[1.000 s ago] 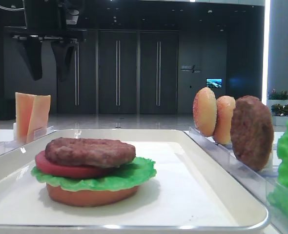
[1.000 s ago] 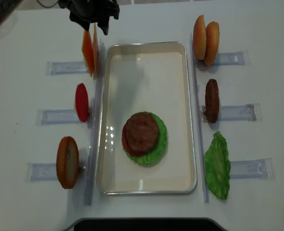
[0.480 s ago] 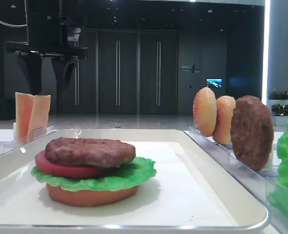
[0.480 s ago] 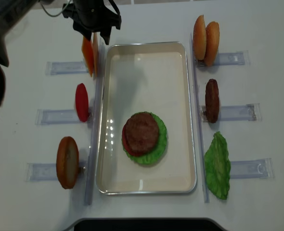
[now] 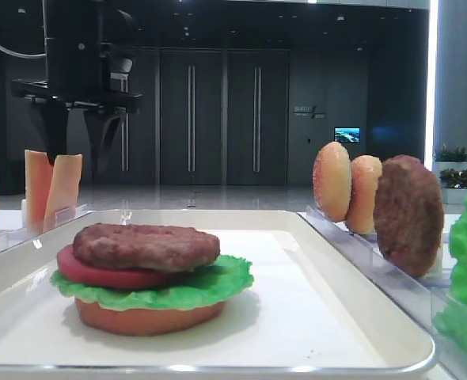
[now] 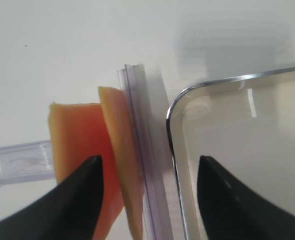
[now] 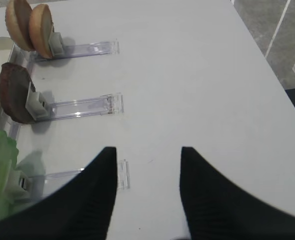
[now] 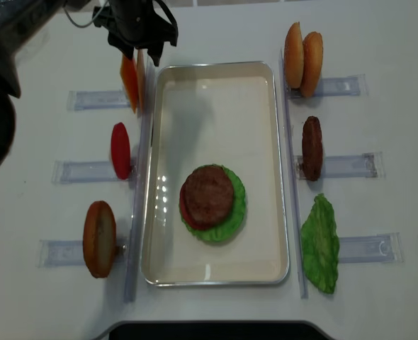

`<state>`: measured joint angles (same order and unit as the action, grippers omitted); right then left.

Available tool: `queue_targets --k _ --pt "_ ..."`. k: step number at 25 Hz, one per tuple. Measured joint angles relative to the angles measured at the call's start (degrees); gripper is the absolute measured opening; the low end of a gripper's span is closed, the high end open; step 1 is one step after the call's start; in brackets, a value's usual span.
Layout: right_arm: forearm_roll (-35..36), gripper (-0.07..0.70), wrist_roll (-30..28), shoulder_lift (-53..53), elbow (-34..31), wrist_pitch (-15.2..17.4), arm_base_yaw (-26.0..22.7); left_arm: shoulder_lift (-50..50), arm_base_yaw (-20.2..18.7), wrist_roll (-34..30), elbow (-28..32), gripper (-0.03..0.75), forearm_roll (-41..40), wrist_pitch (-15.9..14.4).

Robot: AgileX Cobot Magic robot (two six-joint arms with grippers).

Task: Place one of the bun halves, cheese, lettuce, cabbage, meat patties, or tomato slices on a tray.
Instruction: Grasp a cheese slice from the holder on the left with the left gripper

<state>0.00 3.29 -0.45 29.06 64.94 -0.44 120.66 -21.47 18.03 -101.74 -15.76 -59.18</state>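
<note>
Overhead, the left gripper (image 8: 139, 53) hangs wide open, straddling the upright cheese (image 6: 95, 165) slice nearer the tray without gripping. Meanwhile the right gripper (image 7: 147, 150) stands open and empty.

We see a dark hall behind the white table (image 8: 379, 35): tall dark doors (image 5: 222, 119) with long vertical handles, a small lit screen (image 5: 347, 134), a bright light strip (image 5: 432, 71) at right, and potted plants (image 5: 450, 154).
</note>
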Motion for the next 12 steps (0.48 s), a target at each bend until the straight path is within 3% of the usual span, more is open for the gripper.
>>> queue_targets --k 12 --pt "0.0 0.29 0.0 -0.05 0.0 0.0 0.0 2.92 0.0 0.05 0.0 0.454 -1.28 0.53"
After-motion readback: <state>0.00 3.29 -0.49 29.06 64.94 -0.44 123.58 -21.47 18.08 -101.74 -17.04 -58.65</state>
